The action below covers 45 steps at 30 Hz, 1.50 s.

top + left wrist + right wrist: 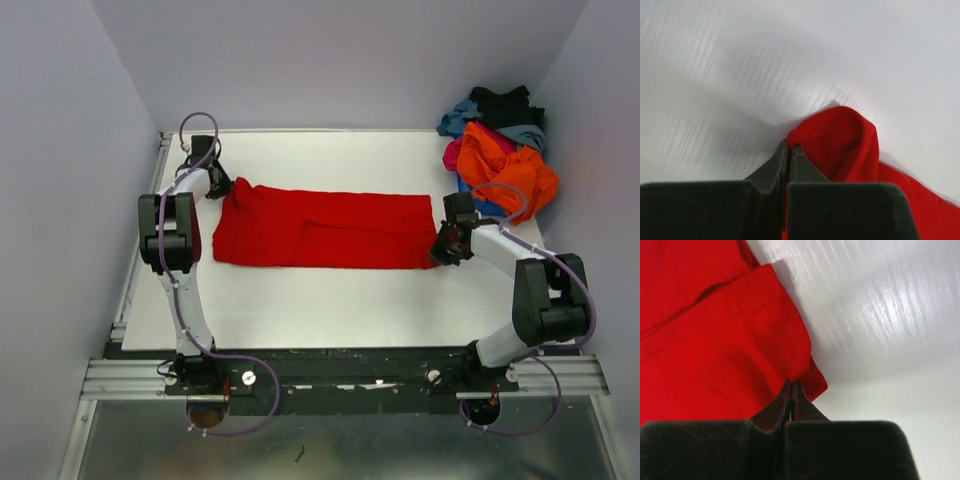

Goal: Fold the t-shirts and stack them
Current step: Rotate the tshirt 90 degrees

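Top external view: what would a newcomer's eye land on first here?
The red t-shirt, a long folded band across the middle of the white table, with the left pincer shut on its left end and the right pincer shut on its right corner. A jumbled pile of shirts, orange on top, fills the table's far-right corner.

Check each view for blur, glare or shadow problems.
Top external: sharp and evenly lit, red t-shirt clear. Left wrist: table smeared with streaky blur, left hand dark in the foreground. Right wrist: cloth seams crisp, bright glare on the table at upper right, soft shadow under the shirt's edge.
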Each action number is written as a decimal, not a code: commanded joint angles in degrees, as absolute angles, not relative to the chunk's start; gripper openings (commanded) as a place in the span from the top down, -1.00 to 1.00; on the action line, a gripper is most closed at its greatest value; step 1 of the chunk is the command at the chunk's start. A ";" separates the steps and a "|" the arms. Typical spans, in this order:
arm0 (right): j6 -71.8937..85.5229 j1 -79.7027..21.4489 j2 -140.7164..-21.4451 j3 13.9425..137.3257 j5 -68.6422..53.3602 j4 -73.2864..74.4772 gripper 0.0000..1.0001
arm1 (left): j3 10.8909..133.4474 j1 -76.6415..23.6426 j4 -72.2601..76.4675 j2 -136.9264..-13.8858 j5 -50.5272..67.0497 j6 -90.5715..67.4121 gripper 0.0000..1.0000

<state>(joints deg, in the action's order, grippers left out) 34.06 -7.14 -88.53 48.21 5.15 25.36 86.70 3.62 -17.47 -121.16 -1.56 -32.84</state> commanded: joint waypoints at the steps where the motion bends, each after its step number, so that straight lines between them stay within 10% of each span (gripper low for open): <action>1: 35.51 -8.87 -86.31 45.97 0.35 26.98 0.99 | 99.63 1.33 -22.84 -129.97 4.13 -33.22 1.00; 10: 47.97 -26.26 -89.29 49.74 -0.26 36.64 0.99 | 129.97 -7.64 -31.82 -147.47 6.76 -34.80 1.00; 25: 57.31 -55.36 -102.91 69.42 -4.83 39.11 0.99 | 137.46 -17.93 -18.99 -155.83 11.34 -42.18 1.00; 39: 45.89 -60.38 -100.55 70.05 -15.55 25.49 0.88 | 143.61 -19.78 -7.40 -158.91 10.28 -46.49 1.00; 42: 42.99 -60.56 -102.04 71.62 -18.45 26.36 0.61 | 144.22 -19.60 -3.35 -159.61 8.88 -49.21 1.00; 45: 40.09 -60.56 -100.64 72.51 -16.36 29.26 -0.26 | 145.02 -19.34 -0.80 -160.40 7.65 -51.06 1.00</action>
